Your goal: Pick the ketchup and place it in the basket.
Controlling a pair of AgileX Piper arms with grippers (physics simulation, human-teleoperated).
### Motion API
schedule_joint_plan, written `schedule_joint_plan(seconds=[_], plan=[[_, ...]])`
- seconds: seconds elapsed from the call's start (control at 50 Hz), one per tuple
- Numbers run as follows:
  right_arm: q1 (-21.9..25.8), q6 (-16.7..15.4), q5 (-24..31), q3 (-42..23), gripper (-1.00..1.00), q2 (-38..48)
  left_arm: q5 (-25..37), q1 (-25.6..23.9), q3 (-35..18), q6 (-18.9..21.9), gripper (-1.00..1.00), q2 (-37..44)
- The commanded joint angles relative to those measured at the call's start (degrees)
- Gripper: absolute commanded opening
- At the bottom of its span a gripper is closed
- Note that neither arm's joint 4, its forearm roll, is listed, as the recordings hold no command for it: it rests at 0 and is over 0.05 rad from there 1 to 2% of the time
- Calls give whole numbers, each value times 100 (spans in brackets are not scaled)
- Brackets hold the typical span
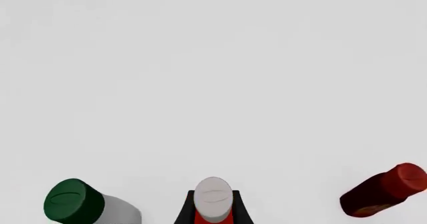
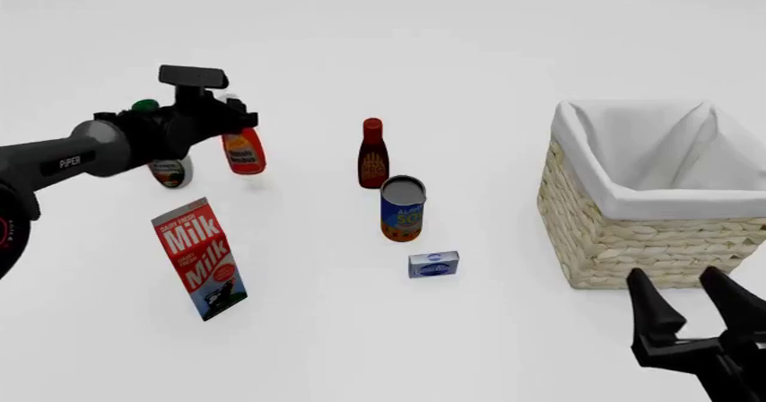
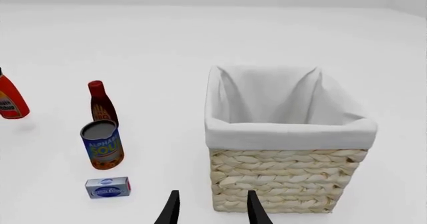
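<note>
The ketchup [image 2: 244,153], a bright red bottle with a yellow-orange label, hangs tilted at the far left with my left gripper [image 2: 236,126] shut on its neck. In the left wrist view its white cap [image 1: 213,196] sits between the two black fingers [image 1: 185,210]. The right wrist view shows the ketchup [image 3: 10,103] at its edge, seemingly just off the table. The basket [image 2: 598,231], woven beige with a white liner, stands at the right. My right gripper [image 2: 680,284] hangs open in front of the basket [image 3: 287,179], nothing between its fingers.
A white bottle with a green cap [image 2: 146,106] stands just behind the left arm. The dark brown-red bottle [image 2: 373,153], a can [image 2: 404,207] and a small blue box [image 2: 432,265] sit mid-table. A milk carton [image 2: 200,258] stands front left.
</note>
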Motion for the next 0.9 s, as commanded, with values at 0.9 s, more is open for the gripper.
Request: schedule_joint_plan(seconds=[0.9], plan=[[645, -410, 2702, -889, 100, -2368, 1316, -674, 1485, 542, -100, -3507]])
